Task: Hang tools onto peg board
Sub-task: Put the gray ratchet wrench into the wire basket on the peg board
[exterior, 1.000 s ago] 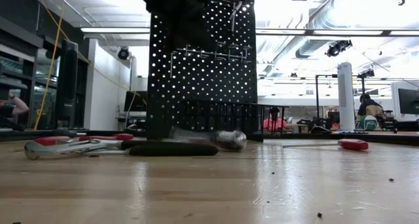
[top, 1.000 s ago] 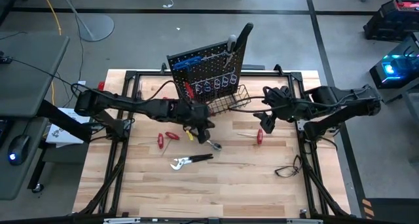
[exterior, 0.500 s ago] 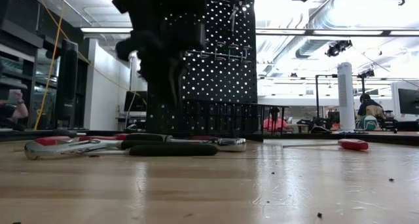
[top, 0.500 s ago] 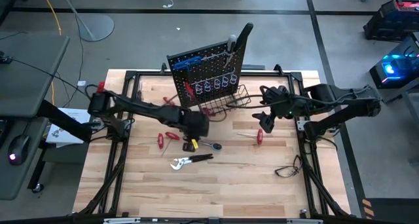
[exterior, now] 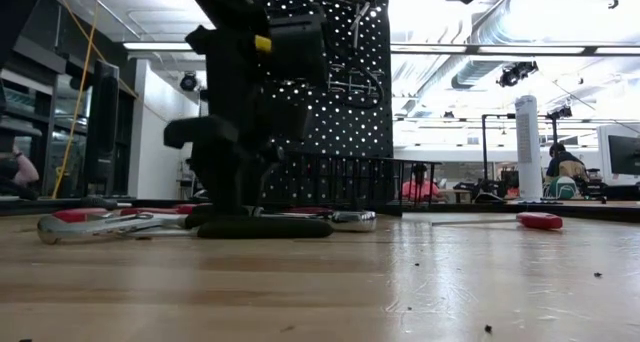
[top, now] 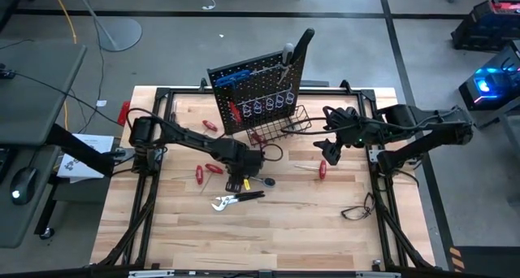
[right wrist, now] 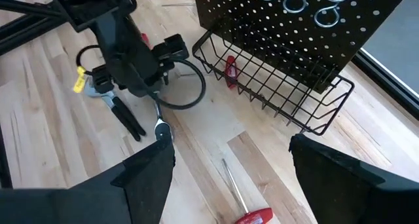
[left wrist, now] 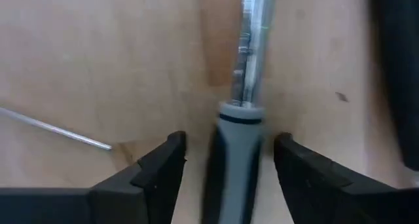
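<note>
Bright, even light (left-wrist view blurred)

You have a pale, light-brown wooden tabletop [top: 276, 229] with fine straight grain running across it. Your black perforated metal peg board [top: 253, 89] shows an even grid of small round holes, silver rings in a row across its face, and a blue tool near its top. Its black wire basket [right wrist: 275, 96] holds something red. Red-handled hex keys [top: 208, 171] lie on the wood, another red-handled tool with a silver shaft [top: 317, 169] further right. The silver pliers with black handles [top: 236, 199] lie in front. Both arms are dark; the left pincer [left wrist: 226, 162] is black, straddling a grey handle with a shiny silver shaft [left wrist: 252, 47]. A yellow tag [right wrist: 79, 80] shows on the left arm.
</note>
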You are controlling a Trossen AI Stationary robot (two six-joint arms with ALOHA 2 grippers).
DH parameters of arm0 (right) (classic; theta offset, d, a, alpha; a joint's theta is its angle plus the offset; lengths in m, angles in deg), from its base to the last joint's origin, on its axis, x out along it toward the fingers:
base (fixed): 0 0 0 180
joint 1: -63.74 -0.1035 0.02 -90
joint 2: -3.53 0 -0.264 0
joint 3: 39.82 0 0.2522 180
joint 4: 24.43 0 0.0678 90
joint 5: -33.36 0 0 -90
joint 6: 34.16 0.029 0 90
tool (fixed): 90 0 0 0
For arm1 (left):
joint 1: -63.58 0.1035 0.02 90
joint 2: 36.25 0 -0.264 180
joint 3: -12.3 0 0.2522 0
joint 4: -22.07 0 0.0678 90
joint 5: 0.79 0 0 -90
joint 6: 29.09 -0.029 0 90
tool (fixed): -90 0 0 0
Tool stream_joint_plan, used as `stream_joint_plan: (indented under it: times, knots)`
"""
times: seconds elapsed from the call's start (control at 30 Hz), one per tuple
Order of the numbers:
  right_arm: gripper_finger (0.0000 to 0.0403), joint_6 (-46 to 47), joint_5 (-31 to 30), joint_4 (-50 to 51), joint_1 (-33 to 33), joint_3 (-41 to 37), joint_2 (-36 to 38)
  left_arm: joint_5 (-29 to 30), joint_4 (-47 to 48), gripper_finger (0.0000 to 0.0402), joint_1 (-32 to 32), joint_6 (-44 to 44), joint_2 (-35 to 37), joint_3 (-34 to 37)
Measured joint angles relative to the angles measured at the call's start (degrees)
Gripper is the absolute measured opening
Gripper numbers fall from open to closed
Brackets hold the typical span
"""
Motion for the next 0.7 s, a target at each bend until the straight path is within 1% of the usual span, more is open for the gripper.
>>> stream_joint_plan:
  times: [0.07,0.1,0.17,0.2,0.23,0.47,0.6,0.7]
  knots:
    - [0.0291,0.0,0.0,0.2,0.0,0.0,0.0,-0.8,1.1,0.0185,0.1,0.3,-2.0,-0.4]
    - [0.0291,0.0,0.0,0.1,0.0,0.0,0.0,-1.3,1.5,0.016,0.1,0.3,-2.5,-0.5]
    - [0.0291,0.0,0.0,0.2,0.0,0.0,0.0,-2.0,2.0,0.0091,-0.1,0.1,-2.5,-0.5]
    - [0.0291,0.0,0.0,0.2,0.0,0.0,0.0,-2.2,2.2,0.0079,-0.1,0.7,-2.5,-0.5]
    - [0.0291,0.0,0.0,0.2,0.0,0.0,0.0,-2.8,2.2,0.0084,0.0,0.7,-2.5,-0.5]
    - [0.0291,0.0,0.0,0.4,0.0,0.0,0.0,-2.2,2.2,0.0085,-0.1,2.0,-2.8,-1.3]
    - [0.0291,-1.4,0.1,0.5,0.0,0.0,0.0,-1.0,-1.3,0.0084,-0.2,4.9,1.7,-0.4]
    - [0.0291,-2.7,0.1,0.4,0.0,0.0,0.0,0.0,-2.0,0.0084,-0.2,5.7,4.0,-0.2]
